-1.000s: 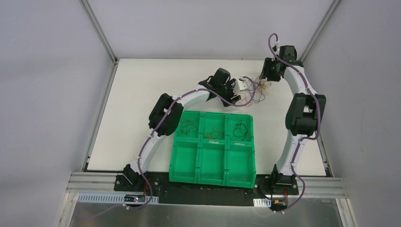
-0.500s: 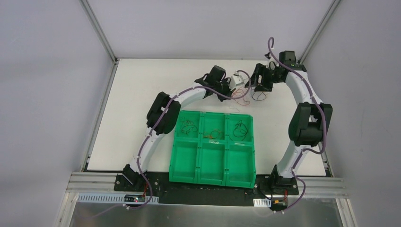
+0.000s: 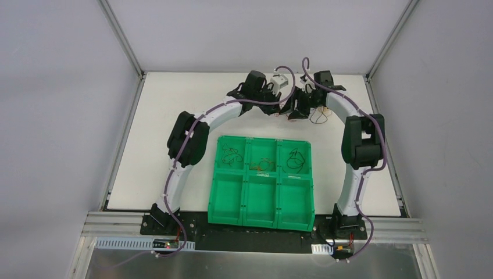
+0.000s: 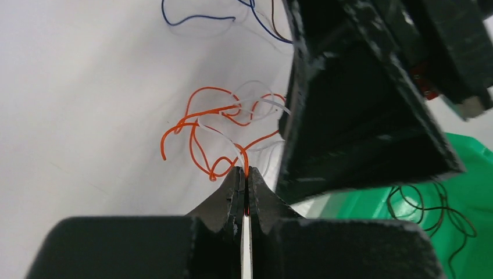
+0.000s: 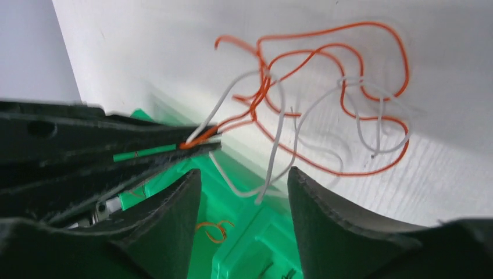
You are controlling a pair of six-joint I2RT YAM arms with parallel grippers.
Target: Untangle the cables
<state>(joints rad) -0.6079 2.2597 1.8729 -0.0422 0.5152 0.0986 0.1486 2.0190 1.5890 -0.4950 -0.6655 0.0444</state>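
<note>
Overhead: both arms are meeting at the far side of the table (image 3: 157,116), beyond the green compartment tray (image 3: 261,216). Its three far compartments are each holding loose wires (image 3: 231,156). Left wrist: the left gripper (image 4: 245,175) is pressing together on an orange wire (image 4: 197,125) laced through a white wire (image 4: 264,102). Right wrist: the right gripper (image 5: 244,195) is closing, still empty, facing that knot. The separating step looks to be in hand. Next, the right jaws probably need to catch the white strand alone and pull away.
</note>
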